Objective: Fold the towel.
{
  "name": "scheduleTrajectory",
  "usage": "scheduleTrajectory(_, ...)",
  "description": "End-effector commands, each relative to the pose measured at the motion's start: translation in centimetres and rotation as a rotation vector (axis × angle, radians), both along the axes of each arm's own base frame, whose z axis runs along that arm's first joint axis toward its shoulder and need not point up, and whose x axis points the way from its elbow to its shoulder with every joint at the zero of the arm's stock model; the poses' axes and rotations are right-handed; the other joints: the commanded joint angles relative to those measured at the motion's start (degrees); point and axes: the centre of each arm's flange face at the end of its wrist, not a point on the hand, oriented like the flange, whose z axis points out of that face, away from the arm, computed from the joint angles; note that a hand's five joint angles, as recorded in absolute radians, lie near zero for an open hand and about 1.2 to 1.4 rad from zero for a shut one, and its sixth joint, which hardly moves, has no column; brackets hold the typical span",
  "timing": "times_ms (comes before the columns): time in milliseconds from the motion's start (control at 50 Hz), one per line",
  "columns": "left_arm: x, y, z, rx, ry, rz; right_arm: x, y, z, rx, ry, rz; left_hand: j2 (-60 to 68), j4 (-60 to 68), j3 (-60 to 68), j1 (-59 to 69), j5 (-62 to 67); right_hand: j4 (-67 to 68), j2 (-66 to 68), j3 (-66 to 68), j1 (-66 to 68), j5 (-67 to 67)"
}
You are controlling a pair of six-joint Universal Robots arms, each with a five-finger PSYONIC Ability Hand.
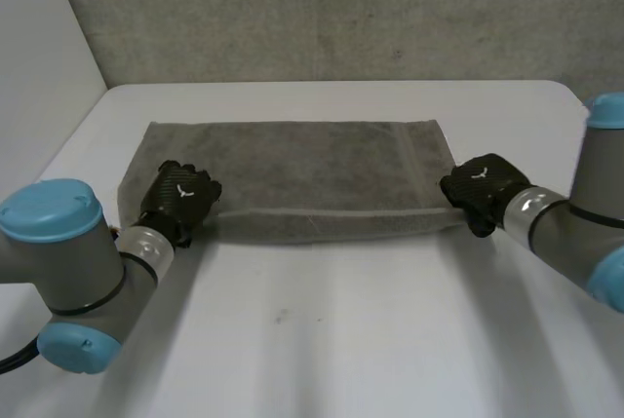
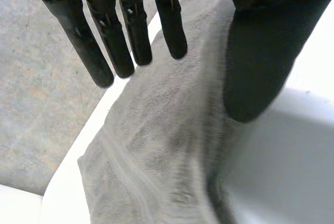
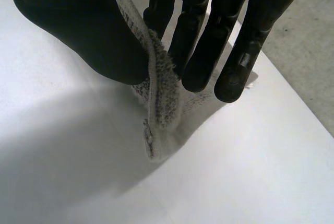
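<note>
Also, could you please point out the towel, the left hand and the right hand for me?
towel (image 1: 322, 170): head view, on its flat middle.
left hand (image 1: 180, 196): head view, on the back of the hand.
right hand (image 1: 482, 185): head view, on the back of the hand.

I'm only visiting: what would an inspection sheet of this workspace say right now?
Surface: white table.
Job's things: grey towel lying flat across the table.
Clutter: nothing seen.
Hands: left hand open at the towel's near left corner, fingers straight; right hand pinches its near right corner.
Cables: nothing seen across the towel.
Surroundings: grey floor beyond the table.
</note>
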Motion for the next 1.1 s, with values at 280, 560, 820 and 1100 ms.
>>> scheduleTrajectory(280, 3.1, -0.4, 1.3, 0.076, 0.007, 0.056, -5.5, -0.5, -0.1, 0.035, -0.054, -0.092, -9.9, -9.8, -9.9, -9.7, -9.7, 11.6, 12.7, 12.1, 24.4, 13.3)
scheduleTrajectory(560, 5.3, 0.2, 0.8, 0.331, 0.167, 0.079, -5.6, -0.7, -0.8, 0.034, -0.056, -0.096, -8.7, -8.6, -8.7, -8.6, -8.6, 11.6, 12.7, 12.1, 24.4, 13.3)
scheduleTrajectory(820, 4.2, 0.8, 0.3, 0.341, 0.230, 0.067, -5.4, -0.4, -1.4, 0.035, -0.055, -0.091, -6.2, -6.1, -6.2, -6.1, -6.0, 11.6, 12.7, 12.1, 24.4, 13.3)
scheduleTrajectory(1100, 4.0, -0.8, -1.2, 0.304, 0.232, 0.069, -5.5, -0.2, -1.6, 0.041, -0.055, -0.092, 3.7, 3.8, 3.7, 3.9, 3.9, 11.6, 12.7, 12.1, 24.4, 13.3)
